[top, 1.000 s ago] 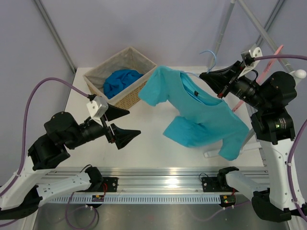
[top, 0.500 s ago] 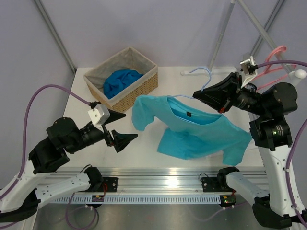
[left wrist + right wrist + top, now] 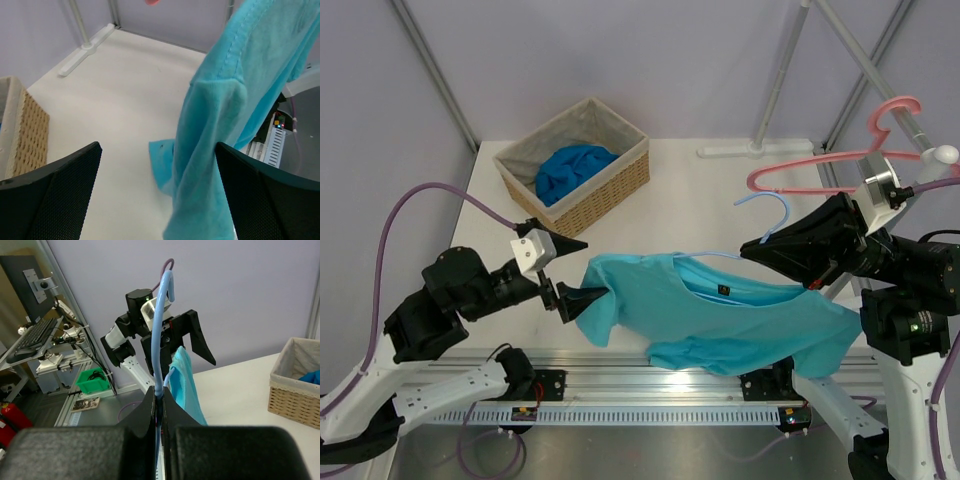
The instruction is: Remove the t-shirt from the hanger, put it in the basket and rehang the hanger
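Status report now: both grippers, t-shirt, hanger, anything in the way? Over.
Right gripper shut on the hanger. Left gripper open, t-shirt sleeve between its fingers. T-shirt not yet off. Pink hanger behind, not in the way.

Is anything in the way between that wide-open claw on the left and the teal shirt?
Nothing visible. The left gripper is open, and a sleeve of the t-shirt hangs right at the gap between its fingers. The right gripper is shut on the hanger, holding it up.
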Robot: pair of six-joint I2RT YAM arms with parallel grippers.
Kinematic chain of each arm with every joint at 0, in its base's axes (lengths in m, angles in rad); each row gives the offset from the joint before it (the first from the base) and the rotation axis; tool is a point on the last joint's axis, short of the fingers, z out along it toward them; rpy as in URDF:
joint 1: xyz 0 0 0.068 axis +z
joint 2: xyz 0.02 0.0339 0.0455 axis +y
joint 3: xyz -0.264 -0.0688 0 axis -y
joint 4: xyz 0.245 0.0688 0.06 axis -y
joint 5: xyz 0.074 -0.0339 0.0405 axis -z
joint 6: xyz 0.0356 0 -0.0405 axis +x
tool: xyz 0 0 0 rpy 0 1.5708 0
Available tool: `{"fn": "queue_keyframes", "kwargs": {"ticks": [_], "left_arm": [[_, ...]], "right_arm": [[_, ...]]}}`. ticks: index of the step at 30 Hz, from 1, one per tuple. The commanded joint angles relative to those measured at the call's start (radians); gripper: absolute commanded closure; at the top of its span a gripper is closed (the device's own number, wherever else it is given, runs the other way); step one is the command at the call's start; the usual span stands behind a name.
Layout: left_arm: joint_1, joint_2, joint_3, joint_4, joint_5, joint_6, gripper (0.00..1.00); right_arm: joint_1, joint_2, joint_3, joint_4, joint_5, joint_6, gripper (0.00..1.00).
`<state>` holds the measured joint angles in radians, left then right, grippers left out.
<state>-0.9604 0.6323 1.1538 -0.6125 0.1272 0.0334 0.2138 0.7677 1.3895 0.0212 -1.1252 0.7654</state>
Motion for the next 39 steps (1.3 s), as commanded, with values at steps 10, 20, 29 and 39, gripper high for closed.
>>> {"fn": "queue_keyframes", "kwargs": {"ticks": [10,20,29,39], "left_arm": [[-0.001,-0.04,-0.085,0.151,-0.183,-0.064,1.0],[-0.001,-0.125,-0.071,0.048,-0.712,-0.178,1.0],[-0.001,-0.048,-0.128,0.056,-0.549,-0.211,1.0],[0.0,0.018,-0.149,0.025,-0.718,-0.269,1.0]], "right_arm": [[-0.001,-0.016,0.008,-0.107,0.166,-0.093,1.0],[0.001,-0.159,-0.015,-0.178,0.562,-0.23,1.0],[-0.001,-0.284,-0.181,0.097,0.732,-0.164,1.0],[0.001,-0.249,-0.037,-0.128,0.627,-0.227,1.0]]}}
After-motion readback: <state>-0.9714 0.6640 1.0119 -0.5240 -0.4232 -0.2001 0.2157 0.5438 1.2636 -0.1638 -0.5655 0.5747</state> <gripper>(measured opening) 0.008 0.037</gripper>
